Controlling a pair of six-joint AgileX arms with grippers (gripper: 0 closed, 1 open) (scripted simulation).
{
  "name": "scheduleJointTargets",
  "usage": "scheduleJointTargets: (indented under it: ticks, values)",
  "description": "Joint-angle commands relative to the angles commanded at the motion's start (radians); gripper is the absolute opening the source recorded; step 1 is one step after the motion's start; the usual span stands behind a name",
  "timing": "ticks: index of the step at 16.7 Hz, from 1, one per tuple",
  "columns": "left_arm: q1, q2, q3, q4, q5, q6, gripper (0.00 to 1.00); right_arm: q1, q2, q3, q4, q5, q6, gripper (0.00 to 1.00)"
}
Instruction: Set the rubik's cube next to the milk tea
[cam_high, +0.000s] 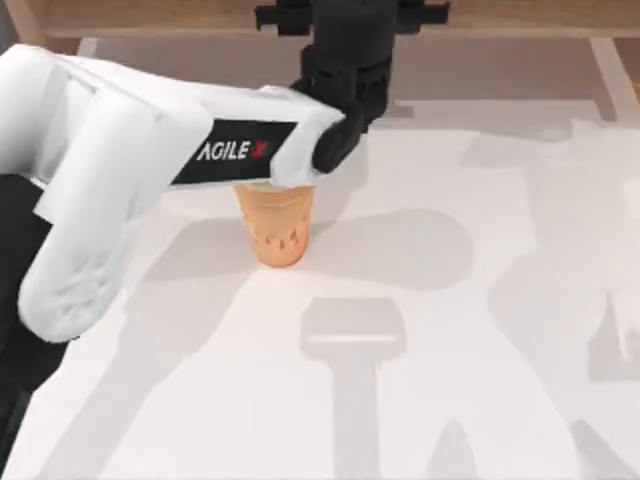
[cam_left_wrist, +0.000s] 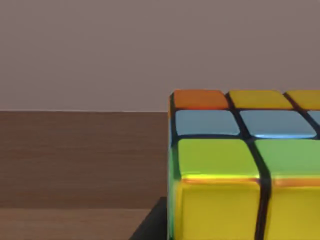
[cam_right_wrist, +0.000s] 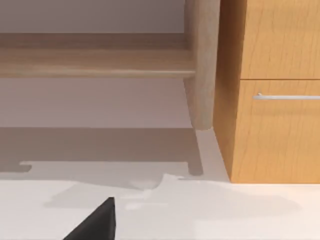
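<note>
One rubik's cube (cam_left_wrist: 245, 165) sits close up in the left wrist view, squarely level, its grid lines running straight across and up, with a row of orange and yellow squares at its top edge, blue squares under that, green below, and yellow on the face nearest the camera. Being a cube, it has no long axis to speak of. How the left gripper's fingers stand around it I cannot tell, and whether it is held or resting on anything is not visible.

Behind the cube in that view runs a brown wooden panel (cam_left_wrist: 80, 160) with a plain grey wall (cam_left_wrist: 150, 50) above it.

From above, the milk tea (cam_high: 273, 225) stands upright on the white table (cam_high: 450, 400), tapering narrower toward its base, with dark drip marks low on its side. Its top is covered by the left arm (cam_high: 150, 150), which reaches over the cup from the table's left side toward the far edge.

Beyond the table's edge in the right wrist view stands a wooden cabinet (cam_right_wrist: 275, 100) with a metal handle; the right gripper's fingers cannot be judged either.
</note>
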Motion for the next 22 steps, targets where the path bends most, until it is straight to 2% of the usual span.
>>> scheduleJointTargets:
  ticks: [4,10,17,22]
  values:
    - [0.011,-0.123,0.063,-0.232,0.076,-0.072,0.00,0.000,0.000,0.000,0.000,0.000,0.000,1.00]
    - [0.078,-0.314,0.160,-0.822,0.219,-0.176,0.00,0.000,0.000,0.000,0.000,0.000,0.000,1.00]
    - [0.288,-0.338,0.180,-1.499,0.388,-0.211,0.00,0.000,0.000,0.000,0.000,0.000,0.000,1.00]
    - [0.419,-0.251,0.141,-1.787,0.501,-0.194,0.00,0.000,0.000,0.000,0.000,0.000,0.000,1.00]
